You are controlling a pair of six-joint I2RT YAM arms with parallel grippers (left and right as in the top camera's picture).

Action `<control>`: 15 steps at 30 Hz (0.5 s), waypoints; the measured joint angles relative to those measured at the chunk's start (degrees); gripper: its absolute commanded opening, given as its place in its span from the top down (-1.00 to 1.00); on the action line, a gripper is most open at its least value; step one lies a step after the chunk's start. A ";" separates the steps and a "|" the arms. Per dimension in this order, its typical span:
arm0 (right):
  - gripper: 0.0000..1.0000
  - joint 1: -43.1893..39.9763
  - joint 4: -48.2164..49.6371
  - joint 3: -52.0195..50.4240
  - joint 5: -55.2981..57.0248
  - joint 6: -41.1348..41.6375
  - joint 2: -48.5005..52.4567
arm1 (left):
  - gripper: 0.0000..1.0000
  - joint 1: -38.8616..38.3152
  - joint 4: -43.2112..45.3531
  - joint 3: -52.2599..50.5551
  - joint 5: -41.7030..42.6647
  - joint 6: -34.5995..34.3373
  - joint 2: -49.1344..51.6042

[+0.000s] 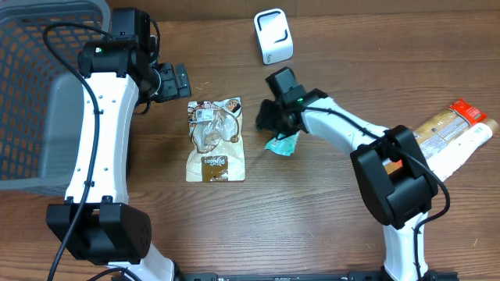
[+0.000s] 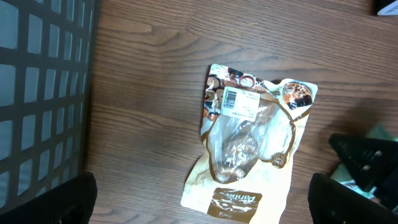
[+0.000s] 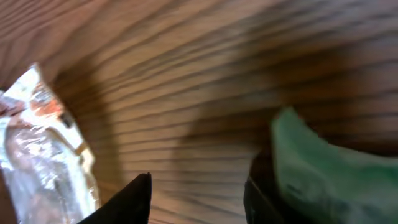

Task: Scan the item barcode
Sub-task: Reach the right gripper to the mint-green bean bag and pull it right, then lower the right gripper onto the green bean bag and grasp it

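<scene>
In the right wrist view everything is smeared by blur, and the green packet runs off the right and bottom edges. Overhead, the right gripper covers part of that packet. The grey basket at the left edge of the counter is cropped.

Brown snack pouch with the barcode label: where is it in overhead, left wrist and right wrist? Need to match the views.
Overhead: the snack pouch lies flat, just left of mid-frame.
Left wrist: the pouch is right of centre, with the barcode label near its top.
Right wrist: only a blurred strip of it shows at the left edge.
Shared landmark: the green packet, right of the pouch in all three.
</scene>
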 measured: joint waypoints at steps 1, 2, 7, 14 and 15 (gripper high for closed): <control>-0.22 -0.26 -0.66 0.02 0.02 0.04 0.00 | -1.00 0.00 0.00 0.00 -0.02 0.00 0.00; -0.27 -0.33 -1.53 0.28 0.04 -0.61 0.00 | -1.00 0.00 0.00 0.00 -0.02 0.00 0.00; -0.77 -0.26 -10.05 5.38 0.20 -10.54 -0.04 | -1.00 0.00 0.00 0.00 0.00 0.00 0.00; -0.75 -4.46 -17.00 13.22 0.44 -38.12 -1.57 | -1.00 0.00 0.00 0.00 -0.02 0.00 0.00; -0.74 -5.57 -17.16 13.38 0.42 -41.33 -1.73 | -1.00 0.00 0.00 0.00 -0.02 0.00 0.00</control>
